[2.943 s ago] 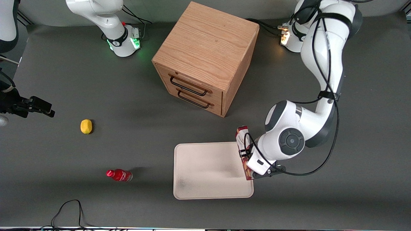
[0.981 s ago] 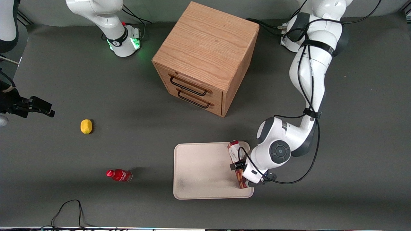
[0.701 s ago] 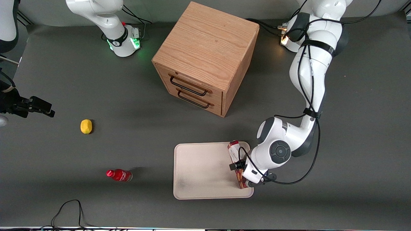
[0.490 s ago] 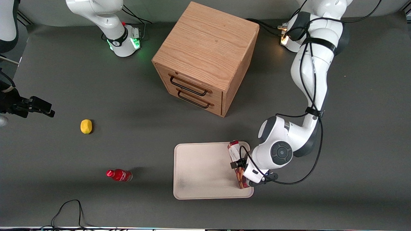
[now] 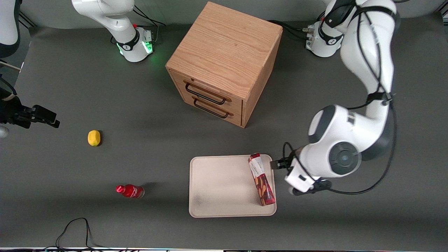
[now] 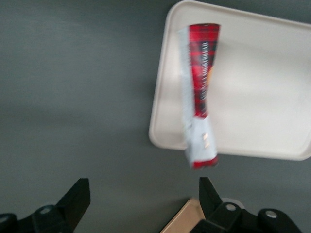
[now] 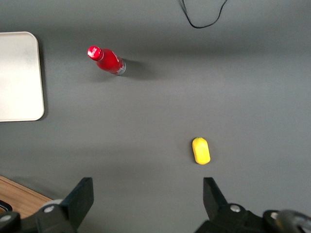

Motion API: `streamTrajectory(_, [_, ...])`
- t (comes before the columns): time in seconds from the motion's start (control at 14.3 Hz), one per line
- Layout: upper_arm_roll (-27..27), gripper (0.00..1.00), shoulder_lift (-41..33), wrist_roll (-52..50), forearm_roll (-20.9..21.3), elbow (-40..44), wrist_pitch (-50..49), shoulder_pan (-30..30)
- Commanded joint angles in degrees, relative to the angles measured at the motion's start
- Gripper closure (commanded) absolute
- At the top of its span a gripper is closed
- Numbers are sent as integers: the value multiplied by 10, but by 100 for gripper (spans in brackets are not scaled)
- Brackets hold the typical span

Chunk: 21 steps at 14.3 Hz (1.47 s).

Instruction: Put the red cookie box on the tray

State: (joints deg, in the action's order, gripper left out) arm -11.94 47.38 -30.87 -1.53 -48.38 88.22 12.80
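Hovering beside tray [image 5: 217, 185]: jaws; cabinet [image 5: 224, 45], bottle [image 5: 130, 191] nearby

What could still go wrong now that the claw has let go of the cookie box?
The red cookie box lies along the tray's edge nearest the working arm, close to the low rim, so a nudge might push it partly off. The open claw hangs just beside that edge, above the table; a careless sideways move could clip the box or shift the tray. The rest of the tray is bare, so the load sits off-centre if someone lifts it.
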Motion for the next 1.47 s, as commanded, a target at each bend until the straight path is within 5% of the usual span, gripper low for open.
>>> streamTrajectory(0.0, [2,0,-67,78,1,-29,-58,-39])
streamTrajectory(0.21, [20,0,-190,173,2,-176,-52,-82])
streamTrajectory(0.42, [106,0,-306,289,-1,-320,-16,-78])
streamTrajectory(0.77, [154,0,-464,297,9,-477,4,-82])
streamTrajectory(1.4, [159,0,-479,291,23,-433,-33,-94])
